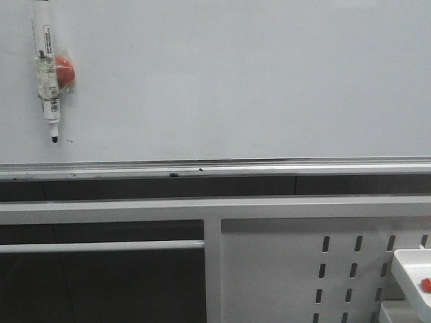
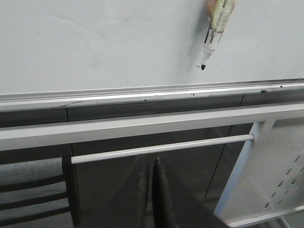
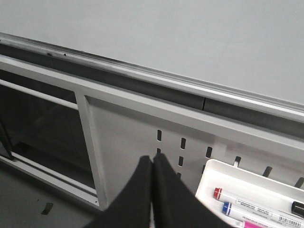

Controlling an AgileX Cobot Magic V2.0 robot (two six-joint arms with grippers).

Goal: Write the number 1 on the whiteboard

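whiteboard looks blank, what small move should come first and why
Probably a reach by the left gripper toward the marker hanging tip-down on the whiteboard. No stroke shows on the board yet, both grippers look shut and empty, and that marker sits on the left side. The right gripper hovers nearer the tray of markers.

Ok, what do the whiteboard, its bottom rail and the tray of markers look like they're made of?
The whiteboard looks like glossy coated board, pale grey-white with soft sheen; what lies under the coating can't be told. The rail along its lower edge looks like brushed silver metal, probably aluminium, with bright streaks along it. The tray holding markers looks like smooth white plastic or painted metal, unclear which.
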